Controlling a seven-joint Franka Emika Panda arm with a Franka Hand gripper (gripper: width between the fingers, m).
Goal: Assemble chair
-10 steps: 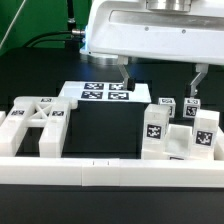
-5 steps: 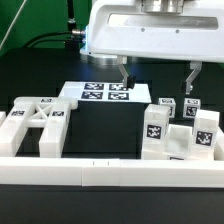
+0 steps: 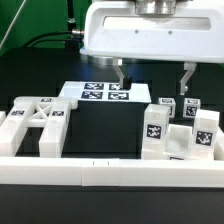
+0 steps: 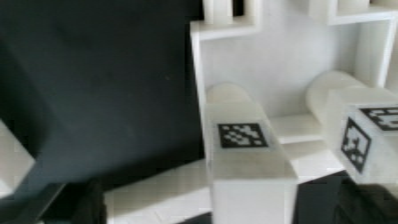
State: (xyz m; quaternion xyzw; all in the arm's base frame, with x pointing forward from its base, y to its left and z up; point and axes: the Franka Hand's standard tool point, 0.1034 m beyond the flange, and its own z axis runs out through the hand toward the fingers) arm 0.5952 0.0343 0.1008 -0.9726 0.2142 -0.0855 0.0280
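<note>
Two fingers (image 3: 121,74) of my pincer (image 3: 153,78) hang spread and empty above the white, tagged, blocky plastic chair parts (image 3: 153,128) at the exterior view's right, where descending off-centre could topple one.

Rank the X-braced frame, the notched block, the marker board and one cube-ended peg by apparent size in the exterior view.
X-braced frame and notched block: look alike, unranked.
Then marker board, though farther off.
Smallest: cube-ended peg.
</note>
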